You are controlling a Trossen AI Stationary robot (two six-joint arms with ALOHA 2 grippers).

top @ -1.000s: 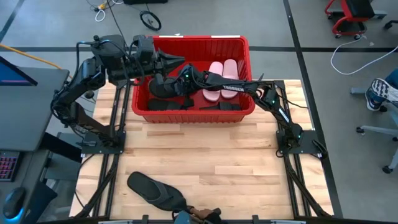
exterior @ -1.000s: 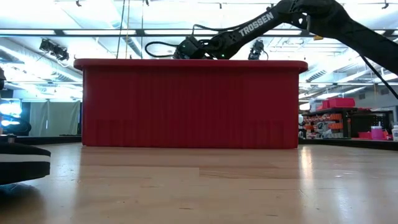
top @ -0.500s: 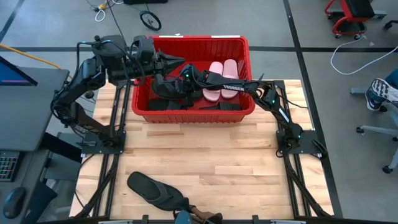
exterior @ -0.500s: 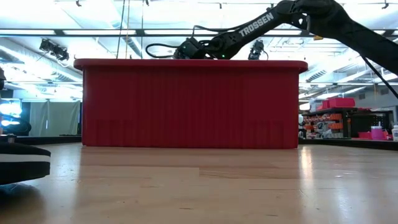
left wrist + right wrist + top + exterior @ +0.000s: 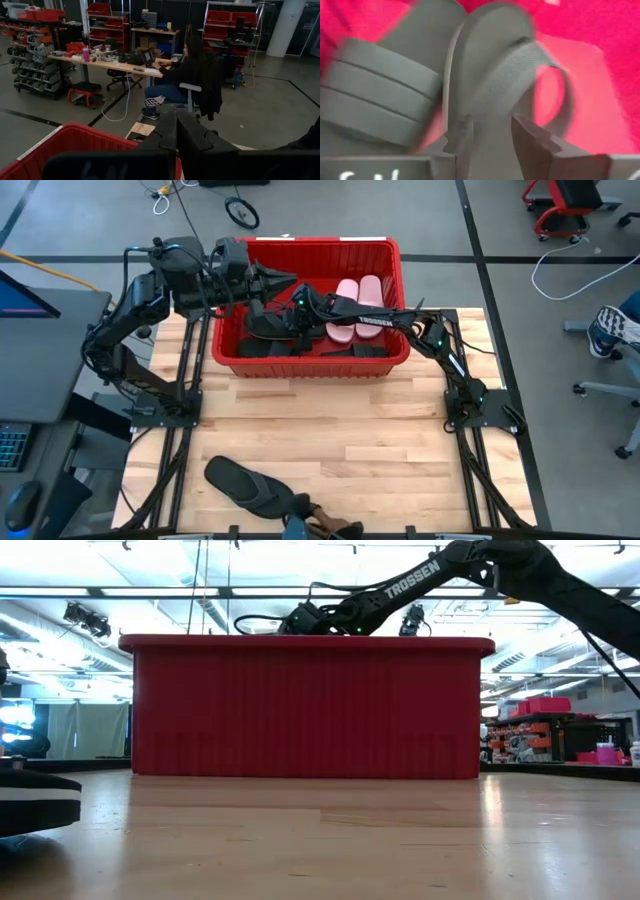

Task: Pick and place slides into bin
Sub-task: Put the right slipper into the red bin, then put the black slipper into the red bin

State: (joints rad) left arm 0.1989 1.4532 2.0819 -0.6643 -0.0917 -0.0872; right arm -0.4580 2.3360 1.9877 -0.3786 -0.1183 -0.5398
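The red bin [image 5: 305,366] stands at the table's far side. Two pale pink slides [image 5: 358,305] and black slides [image 5: 265,348] lie inside it. My right gripper [image 5: 492,137] reaches into the bin from the right, open, with a black flip-flop [image 5: 490,70] between its fingers, next to a black strap slide [image 5: 375,85]. Above the bin's left rim, my left gripper [image 5: 290,280] is shut on nothing. Another black flip-flop [image 5: 245,485] lies flat on the table near the front edge. My right gripper has its fingers [image 5: 532,137] on either side of the flip-flop's sole, at the end nearest the gripper [image 5: 487,130]. Whether they touch it, I cannot tell. The flip-flop stands on edge inside the bin, against the black slide.
In the low view the bin's tall front wall [image 5: 300,710] hides its contents. Bare wooden table lies between the bin and the front flip-flop [image 5: 35,802]. A person sits at a desk [image 5: 180,75] in the room beyond.
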